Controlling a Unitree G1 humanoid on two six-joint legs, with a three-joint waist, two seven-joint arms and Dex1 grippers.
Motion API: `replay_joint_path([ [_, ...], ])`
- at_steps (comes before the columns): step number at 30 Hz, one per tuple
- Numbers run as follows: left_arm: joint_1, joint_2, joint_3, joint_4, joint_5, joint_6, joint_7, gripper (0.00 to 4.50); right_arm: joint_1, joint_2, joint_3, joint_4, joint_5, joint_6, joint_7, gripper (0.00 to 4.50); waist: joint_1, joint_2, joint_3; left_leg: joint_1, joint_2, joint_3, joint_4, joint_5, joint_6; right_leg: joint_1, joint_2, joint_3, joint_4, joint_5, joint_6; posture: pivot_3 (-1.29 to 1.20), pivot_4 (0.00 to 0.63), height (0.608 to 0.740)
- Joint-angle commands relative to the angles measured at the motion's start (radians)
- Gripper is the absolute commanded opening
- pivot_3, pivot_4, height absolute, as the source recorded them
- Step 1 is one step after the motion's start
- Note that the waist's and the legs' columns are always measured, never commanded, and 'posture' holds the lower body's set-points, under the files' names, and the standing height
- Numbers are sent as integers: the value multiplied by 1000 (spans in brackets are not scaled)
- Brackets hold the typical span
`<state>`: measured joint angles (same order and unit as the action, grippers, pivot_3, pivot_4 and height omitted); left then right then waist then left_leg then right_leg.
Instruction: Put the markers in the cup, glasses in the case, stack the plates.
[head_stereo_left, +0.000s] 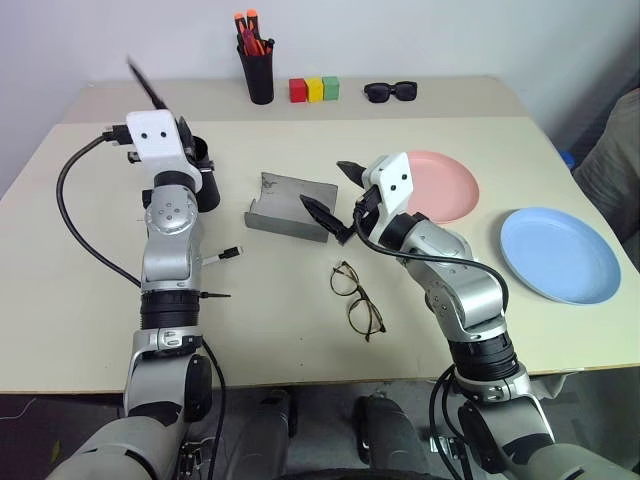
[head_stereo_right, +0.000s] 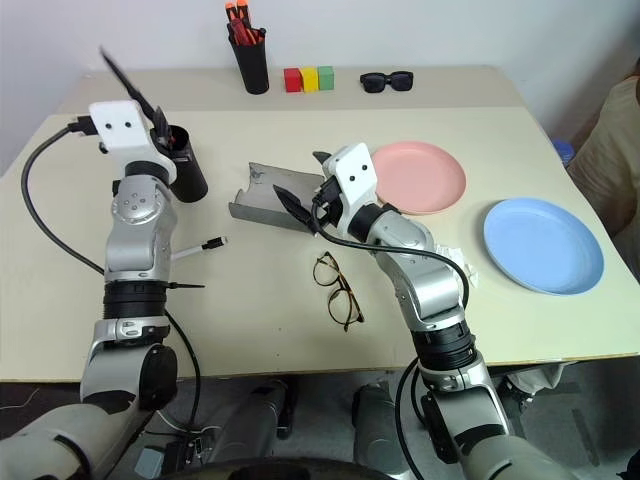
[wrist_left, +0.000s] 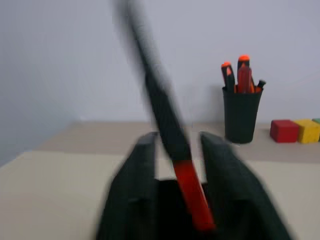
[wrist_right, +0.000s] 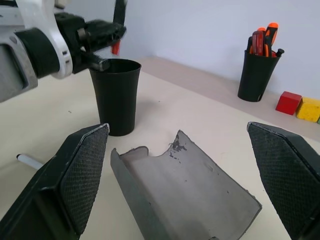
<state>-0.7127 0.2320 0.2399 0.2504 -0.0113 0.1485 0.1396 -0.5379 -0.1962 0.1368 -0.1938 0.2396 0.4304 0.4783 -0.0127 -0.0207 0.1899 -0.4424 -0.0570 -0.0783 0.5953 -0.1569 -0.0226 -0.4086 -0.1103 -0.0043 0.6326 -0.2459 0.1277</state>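
I'm looking down at two arms built of silver-grey metal segments, with black ribbed rings showing at the joints. Each wrist is wearing a white boxy housing with small dark dots on its face. The left hand (head_stereo_right: 160, 128) and right hand (head_stereo_left: 333, 193) are each showing two black fingers (wrist_right: 82, 172) with finely textured pads. A thick black cable is looping out from the left wrist, and thinner black cables are running along the right forearm.
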Motion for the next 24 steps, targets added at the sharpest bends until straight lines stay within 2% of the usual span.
replay_joint_path([
  [1,-8,7,8,-55,7,-5,27,3316,-14,9,5,-46,11,-12,7,4500,1,0,0,0,0,0,0,0,0,0,0,0,0,0,0,0,150,740],
  [3,-6,6,8,-59,3,-3,33,4365,-16,10,7,-43,11,-12,9,4500,1,0,0,0,0,0,0,0,0,0,0,0,0,0,0,0,150,740],
  [11,-5,2,27,-111,-33,10,42,4444,-16,14,13,-44,11,-11,12,4500,0,0,0,0,0,0,0,0,0,0,0,0,0,0,0,0,150,740],
  [12,-4,12,30,-131,-48,16,19,4444,-17,13,14,-45,11,-11,13,4500,0,0,0,0,0,0,0,0,0,0,0,0,0,0,0,0,150,740],
  [15,36,70,24,-252,-192,73,-200,4444,-20,-6,9,-44,9,-14,29,4500,-2,0,0,0,0,0,0,0,0,0,0,0,0,0,0,0,150,740],
  [16,56,94,24,-294,-235,104,-262,4444,-18,-15,7,-45,10,-15,37,4500,-4,0,0,0,0,0,0,0,0,0,0,0,0,0,0,0,150,740],
  [20,213,331,17,-487,-406,400,-542,4444,8,-117,-13,-67,34,-11,142,4500,-14,2,1,0,1,0,-1,0,0,0,1,1,0,0,0,0,150,740],
  [22,278,436,17,-546,-460,535,-608,4444,21,-171,-20,-72,46,-10,188,4500,-14,2,1,0,1,0,-2,0,0,-1,1,1,0,0,-1,0,150,740],
  [24,306,501,27,-569,-523,660,-647,4444,39,-228,-24,-82,58,-2,240,4500,-7,2,1,1,2,0,-1,0,0,0,1,1,0,0,-1,0,150,740],
])
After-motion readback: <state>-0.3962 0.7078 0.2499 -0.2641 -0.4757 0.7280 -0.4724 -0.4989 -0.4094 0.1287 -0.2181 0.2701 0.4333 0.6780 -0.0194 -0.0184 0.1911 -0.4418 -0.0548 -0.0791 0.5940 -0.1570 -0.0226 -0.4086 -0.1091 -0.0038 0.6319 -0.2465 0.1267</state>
